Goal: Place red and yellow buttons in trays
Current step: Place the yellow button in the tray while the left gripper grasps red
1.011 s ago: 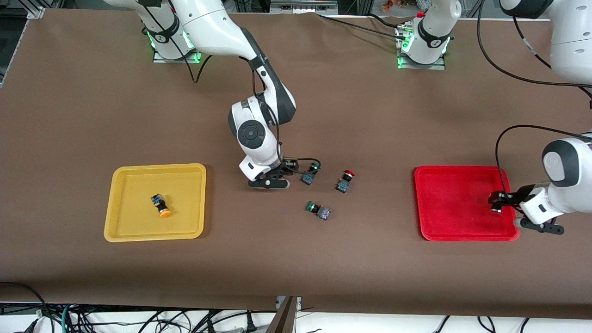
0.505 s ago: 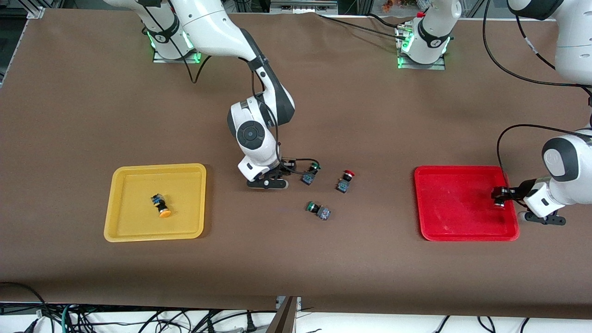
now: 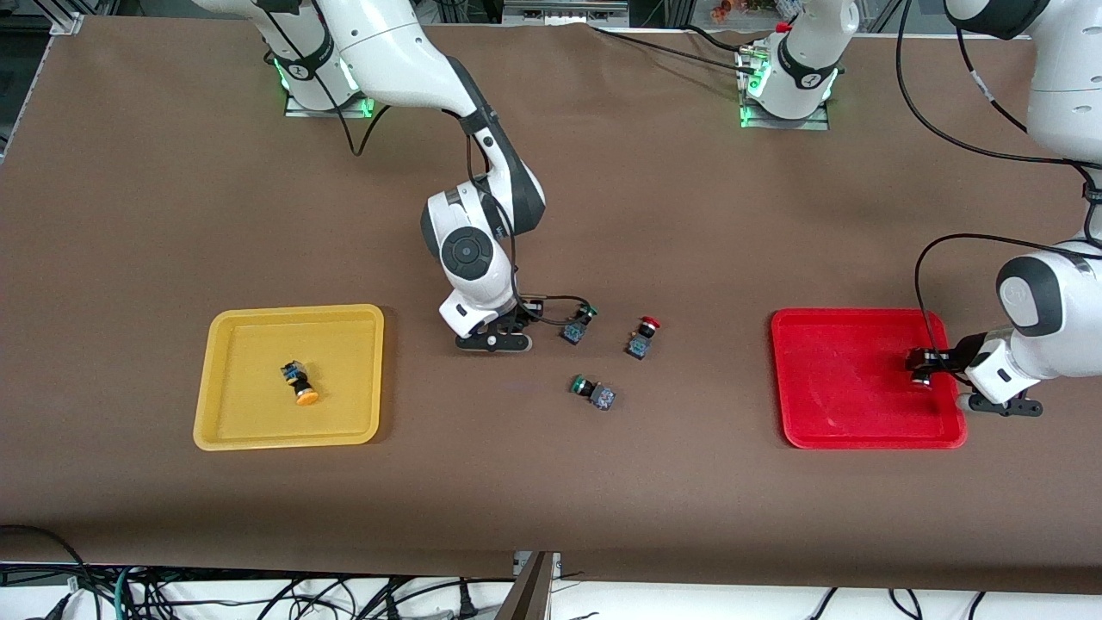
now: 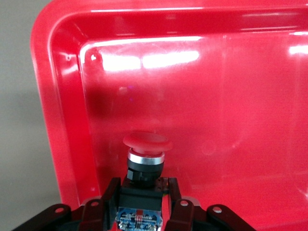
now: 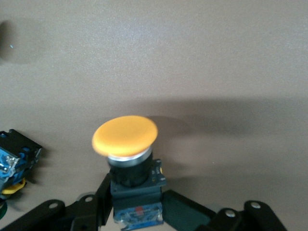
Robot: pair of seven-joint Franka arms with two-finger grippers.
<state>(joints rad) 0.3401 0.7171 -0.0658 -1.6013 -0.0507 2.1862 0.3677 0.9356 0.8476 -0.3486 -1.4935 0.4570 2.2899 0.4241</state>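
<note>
My left gripper (image 3: 923, 368) is shut on a red-capped button (image 4: 147, 153) and holds it low over the red tray (image 3: 848, 430), near the tray's edge at the left arm's end; the tray's rim also shows in the left wrist view (image 4: 48, 96). My right gripper (image 3: 541, 310) is closing on a yellow-capped button (image 5: 125, 137) just above the table, beside a green button. A second yellow button (image 3: 300, 384) lies in the yellow tray (image 3: 225, 430). A second red button (image 3: 641, 337) stands on the table mid-way between the trays.
Two green-capped buttons are on the table: one (image 3: 578, 327) right beside my right gripper, also at the edge of the right wrist view (image 5: 12, 161), and one (image 3: 594, 393) nearer the front camera. A brown cloth (image 3: 551, 482) covers the table.
My right gripper has shifted slightly toward the yellow tray with the yellow button. My left gripper has moved a little within the red tray's edge area with the red button.
</note>
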